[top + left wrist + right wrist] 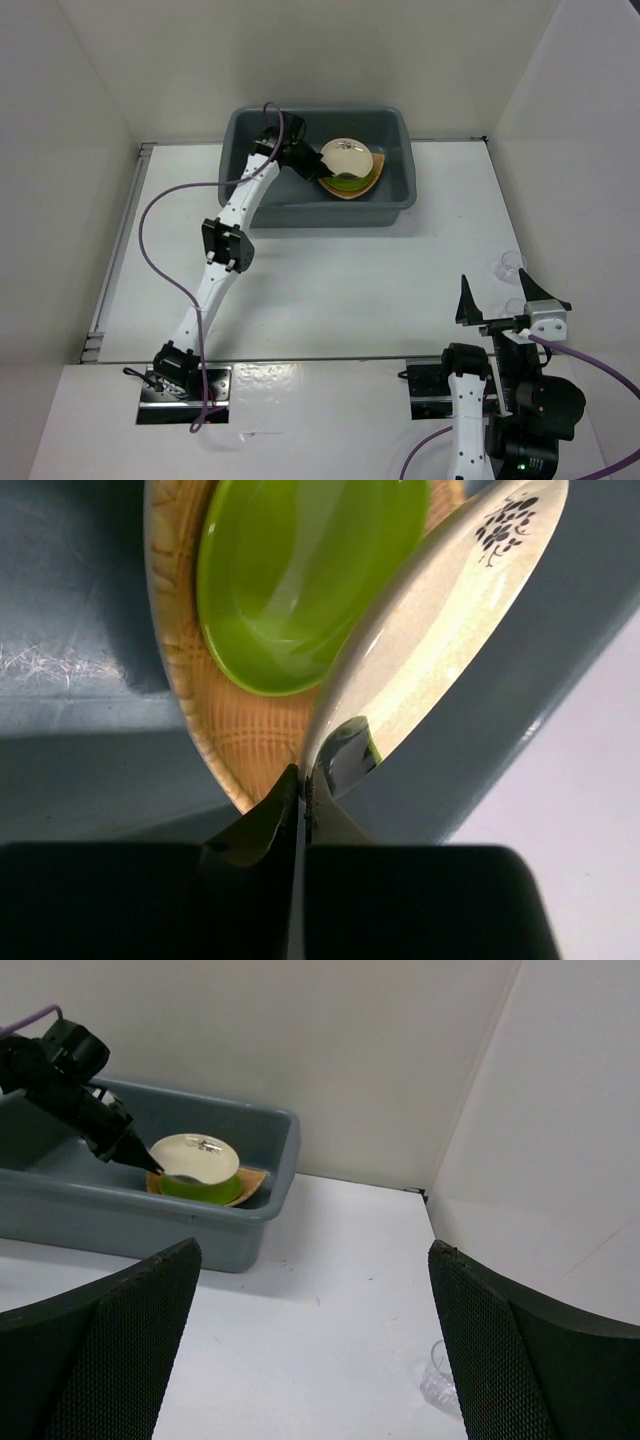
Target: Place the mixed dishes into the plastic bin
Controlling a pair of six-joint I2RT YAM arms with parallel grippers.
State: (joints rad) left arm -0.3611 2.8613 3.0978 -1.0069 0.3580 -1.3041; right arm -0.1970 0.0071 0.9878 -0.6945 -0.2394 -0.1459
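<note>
Your left gripper has its jaws pinched on the very rim of the cream-gold plate, which is tilted over the lime-green plate and woven basket tray inside the grey plastic bin. Release at this slant and it may skid off the stack or land on edge. Your right gripper hangs spread wide near the clear cup, which is not yet binned.

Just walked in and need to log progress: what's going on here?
The left gripper is shut on the rim of the shiny cream-gold round plate, holding it tilted inside the dark grey plastic bin, over the small lime-green plate on the woven orange-tan basket tray. The right gripper hangs open near its base; a small clear cup sits on the table.
</note>
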